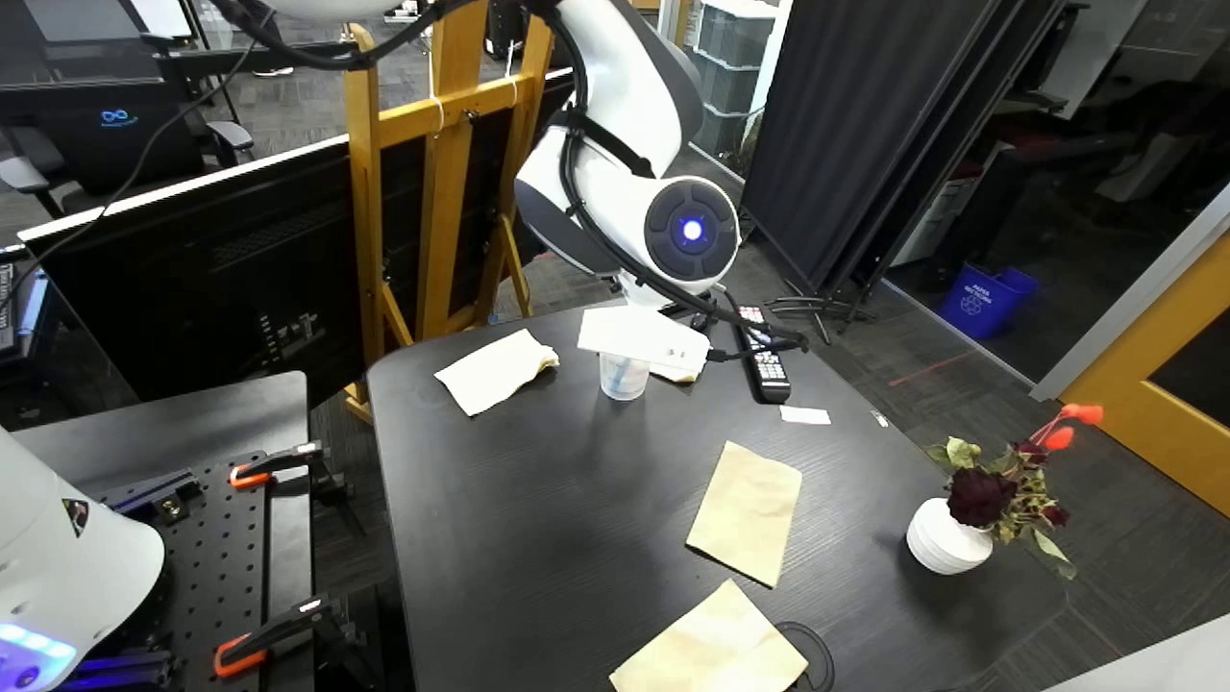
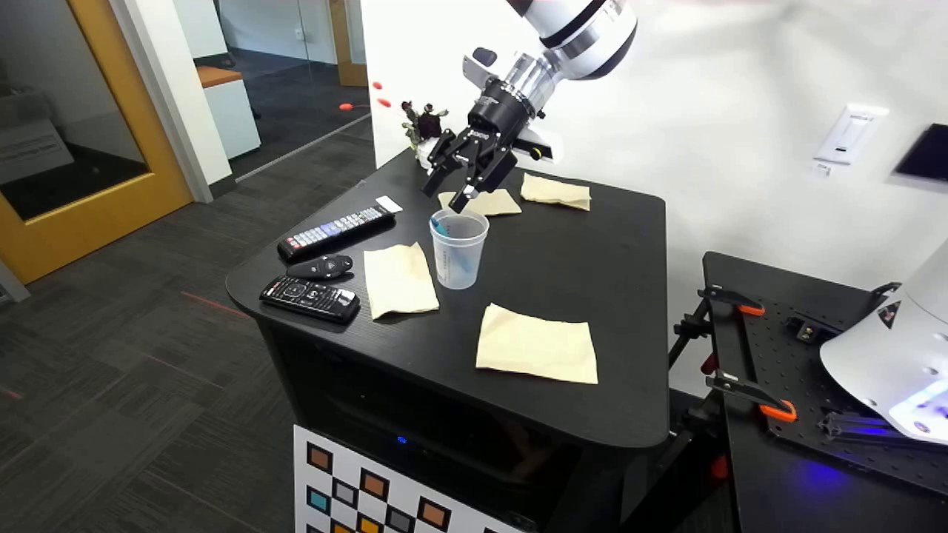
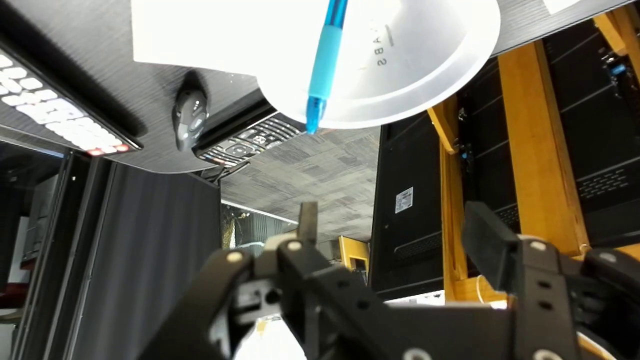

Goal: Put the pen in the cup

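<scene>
Remotes (image 2: 338, 232), yellowish sheets (image 2: 537, 345) and a flowerpot (image 1: 947, 538) rest on the table (image 1: 538, 529).

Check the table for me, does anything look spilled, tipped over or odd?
Nothing stands out: the cup stands upright, the pen leans inside it, the white flower pot is standing, and no spill shows.

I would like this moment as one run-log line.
pen: leaning inside cup | cup: upright on table | gripper: open, empty

In an exterior view, a white wall (image 2: 740, 66) rises behind the far edge of the tabletop (image 2: 607, 274); beyond the left edge, there are dark grey carpet (image 2: 133, 414) and a yellow-framed glass door (image 2: 144, 126)
</scene>
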